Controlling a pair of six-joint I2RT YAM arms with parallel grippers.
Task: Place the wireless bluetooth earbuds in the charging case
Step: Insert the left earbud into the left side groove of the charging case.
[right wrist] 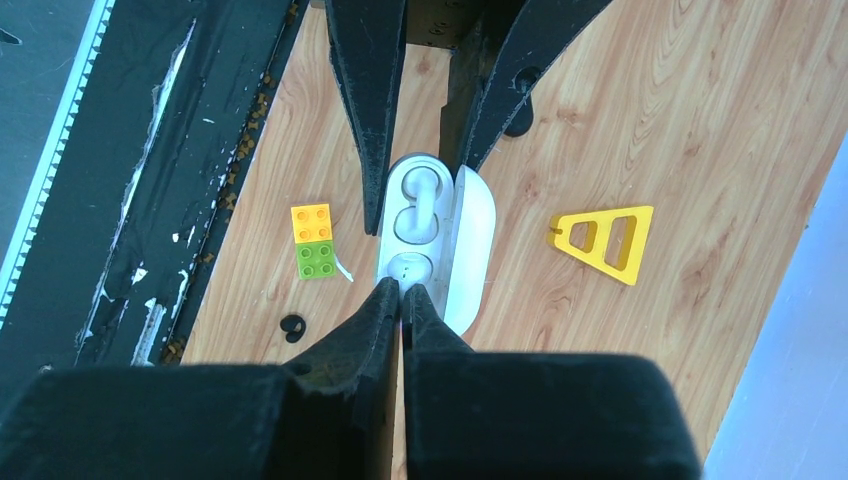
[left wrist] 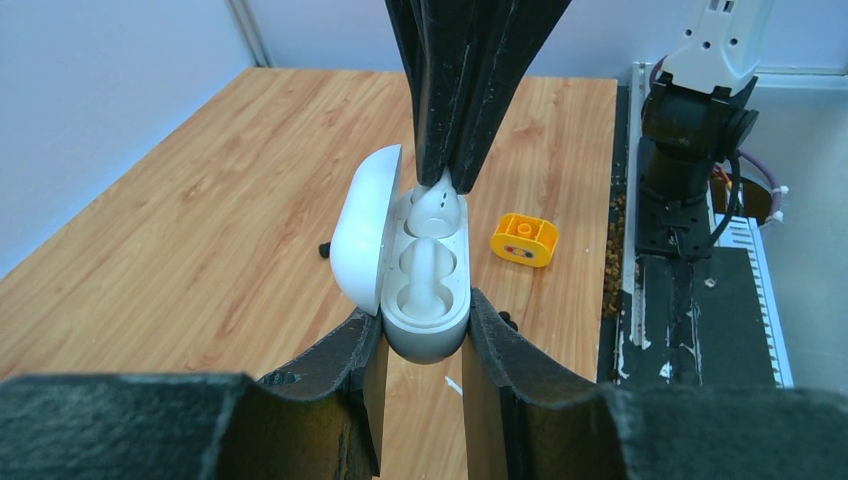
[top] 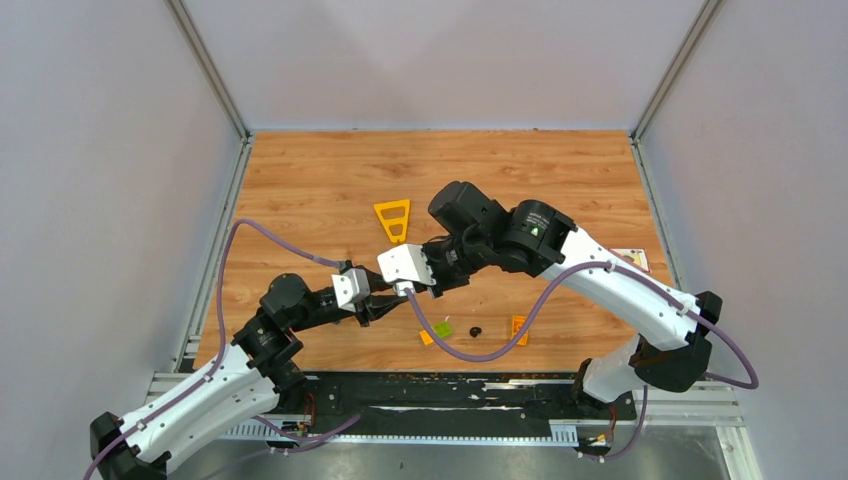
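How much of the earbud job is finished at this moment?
Done: the white oval plastic charging case is open, clamped by the left gripper. In hand: the shut right gripper touches a small white earbud at a socket. Left: a glossy black earbud lies outside.

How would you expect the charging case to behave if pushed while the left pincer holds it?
The charging case looks rigid but glossy and rounded, so it may slip or twist in the left pincer. Its open hinged lid could swing if bumped. It probably rocks if set down.
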